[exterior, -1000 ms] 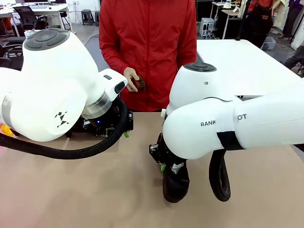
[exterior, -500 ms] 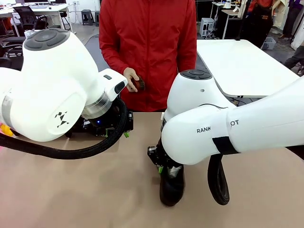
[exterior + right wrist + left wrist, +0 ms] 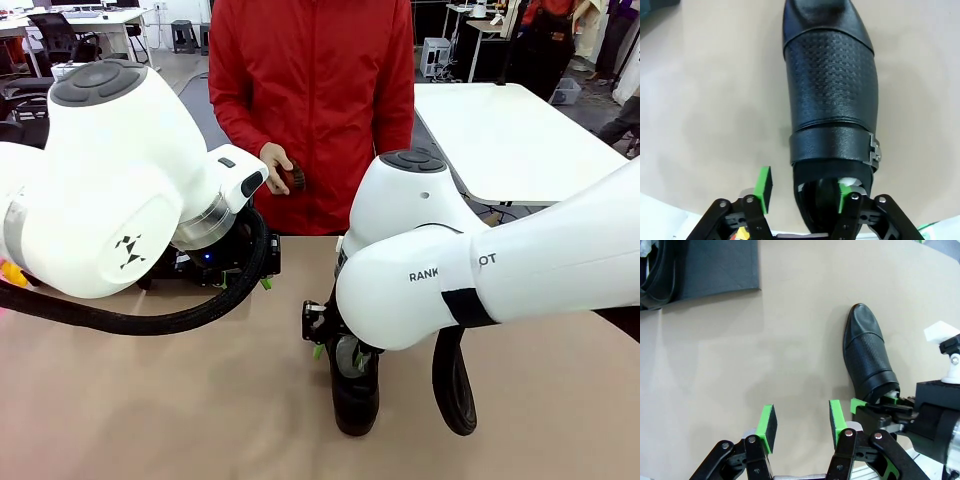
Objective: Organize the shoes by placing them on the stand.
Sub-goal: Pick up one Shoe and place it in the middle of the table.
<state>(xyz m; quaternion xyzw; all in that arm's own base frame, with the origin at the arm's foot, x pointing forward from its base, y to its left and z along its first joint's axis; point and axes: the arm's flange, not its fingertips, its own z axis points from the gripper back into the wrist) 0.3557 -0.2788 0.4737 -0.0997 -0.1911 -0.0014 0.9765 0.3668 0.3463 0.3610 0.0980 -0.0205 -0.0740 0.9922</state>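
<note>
We see a person in a red jacket (image 3: 312,100) standing at the far side of the tan bench (image 3: 180,410), holding a small reddish-brown object (image 3: 291,178) whose kind we cannot make out. Behind them on the right stands a white table (image 3: 510,135); at far left we see a white desk (image 3: 95,18) with a dark office chair (image 3: 55,38).
</note>
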